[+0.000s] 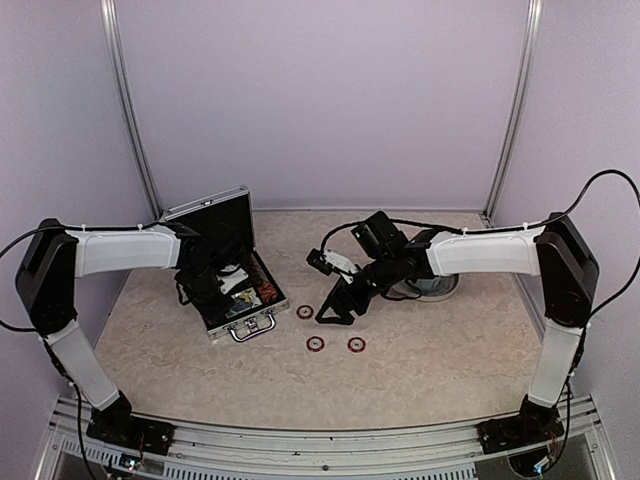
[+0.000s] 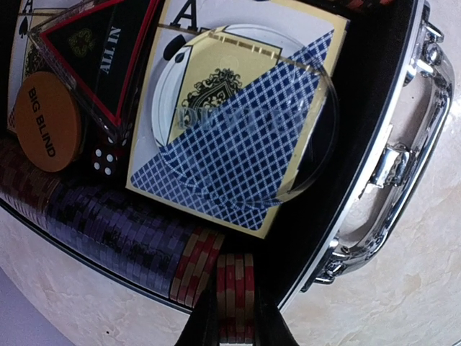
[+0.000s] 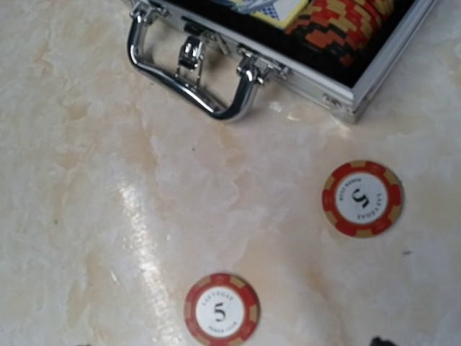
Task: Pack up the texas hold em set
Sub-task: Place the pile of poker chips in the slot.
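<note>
Nearest, loose chips point(image 1: 315, 344): three laid flat on the worktop point(image 1: 430, 370) in front of the case, apart from one another. Light, stiff, thin discs with slick faces. A flat top grab is judged poor, so a rim-to-rim pinch is advised.
Right tool point(image 1: 338, 303): hung just above the loose chips, jaws spread wide, nothing held.
Case point(image 1: 212, 220): open, left of centre, handle point(image 3: 191, 72) turned toward the chips. Rigid ribbed metal, likely heavy once filled. Lid is best pushed down at its free edge.
Left tool point(image 2: 234, 328): inside the case, clamped on a small chip stack point(image 2: 234, 288) held on edge beside the chip row point(image 2: 108, 223).
Card box point(image 2: 144, 176): laid flat in the case.
Clear disc point(image 2: 245, 115): rested on the card box. Smooth, probably slippery.
Bowl point(image 1: 440, 285): farthest, mostly hidden behind the right arm. Not counted in the set.
</note>
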Available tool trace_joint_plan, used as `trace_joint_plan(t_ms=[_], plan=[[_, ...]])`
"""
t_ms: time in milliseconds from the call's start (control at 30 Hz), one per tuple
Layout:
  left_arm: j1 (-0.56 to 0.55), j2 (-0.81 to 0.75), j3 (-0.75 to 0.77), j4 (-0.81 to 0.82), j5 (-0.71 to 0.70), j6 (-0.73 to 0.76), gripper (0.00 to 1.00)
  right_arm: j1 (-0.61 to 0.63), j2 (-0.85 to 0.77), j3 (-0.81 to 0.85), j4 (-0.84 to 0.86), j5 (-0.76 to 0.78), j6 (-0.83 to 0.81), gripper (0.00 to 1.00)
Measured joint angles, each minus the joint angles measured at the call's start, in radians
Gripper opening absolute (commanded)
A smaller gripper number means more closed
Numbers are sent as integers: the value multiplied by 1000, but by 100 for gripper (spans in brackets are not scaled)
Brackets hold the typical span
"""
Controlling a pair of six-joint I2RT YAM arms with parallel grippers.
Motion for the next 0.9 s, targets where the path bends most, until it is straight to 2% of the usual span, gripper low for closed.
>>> trace_joint_plan(t_ms=[367,900], plan=[[-29,24,0,-11,-56,-11,26,0,6,4,-5,-1,0,82],[-46,24,4,-39,-113,-46,27,0,28,11,-16,-13,-1,81]])
